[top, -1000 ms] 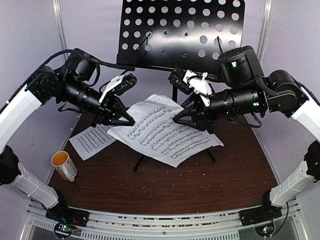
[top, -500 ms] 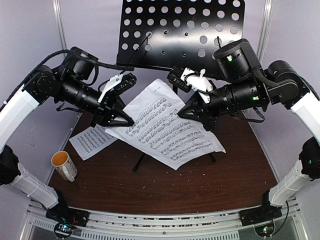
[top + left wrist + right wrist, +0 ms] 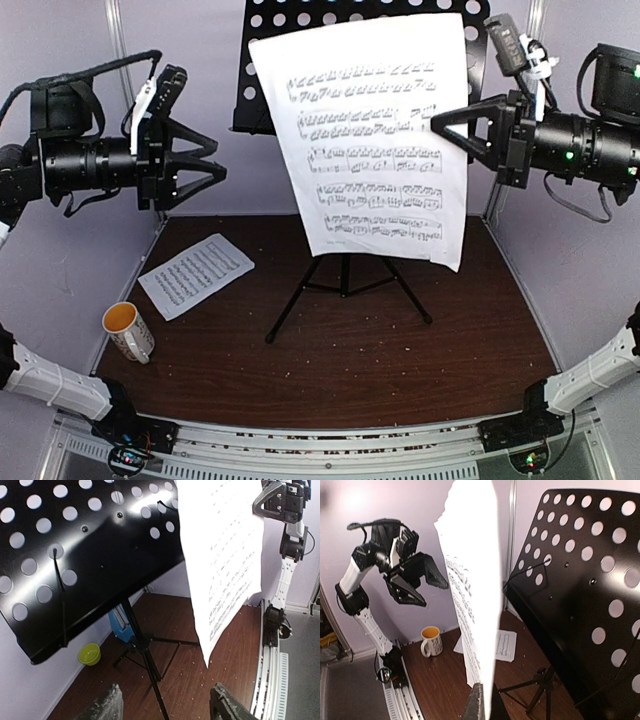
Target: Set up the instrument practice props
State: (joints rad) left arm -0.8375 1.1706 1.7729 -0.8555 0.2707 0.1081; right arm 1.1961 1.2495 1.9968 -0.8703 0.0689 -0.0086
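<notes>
Pages number two: we see one white printed sheet-music page [image 3: 370, 130] clamped in our right pincer [image 3: 437, 122] before the single black perforated tripod music stand [image 3: 110, 565]. A second page [image 3: 195, 275] lies by the table's [image 3: 400, 360] left edge. Our left pincer [image 3: 218, 160] gapes, holding nothing.

Brown table [image 3: 450, 340], 2 music pages [image 3: 195, 275], mug [image 3: 128, 332], tripod stand [image 3: 345, 285], green bowl [image 3: 89, 653]

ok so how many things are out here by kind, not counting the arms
black perforated tripod music stand: 1
white printed sheet-music pages: 2, one in the right claw, one lying flat
small blue metronome, partly hidden behind the stand's post: 1
white mug with orange inside: 1
small lime-green bowl: 1
total: 6
</notes>
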